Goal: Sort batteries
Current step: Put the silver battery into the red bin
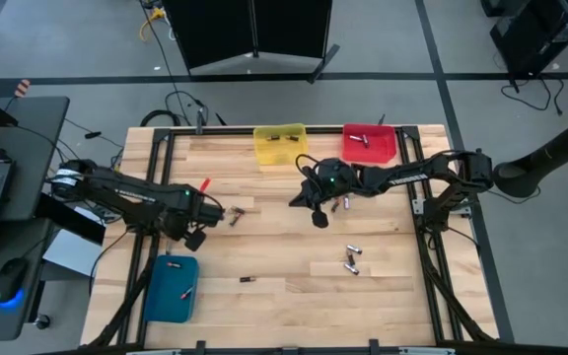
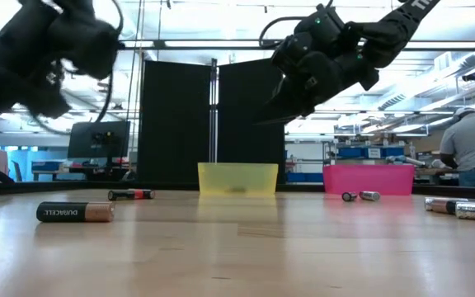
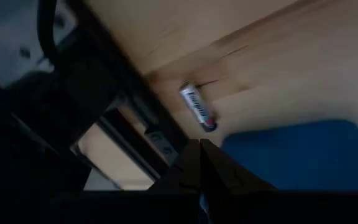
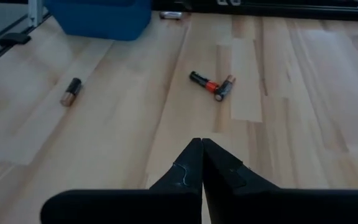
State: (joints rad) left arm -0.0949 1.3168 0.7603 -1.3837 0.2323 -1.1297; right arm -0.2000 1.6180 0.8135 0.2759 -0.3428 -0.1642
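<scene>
Small cylindrical batteries lie scattered on the wooden table. A black-and-orange pair rests between the arms, one lies nearer, and two silvery ones lie right of centre. Another silvery battery lies beside the blue bin. My left gripper hovers shut over the table's left part, above the blue bin. My right gripper hangs shut above mid-table, pointing toward the pair. Neither holds anything.
A yellow bin and a red bin stand at the far edge, each with batteries inside. More batteries lie under the right arm. A red-orange item lies left of centre. A person stands in the room beyond.
</scene>
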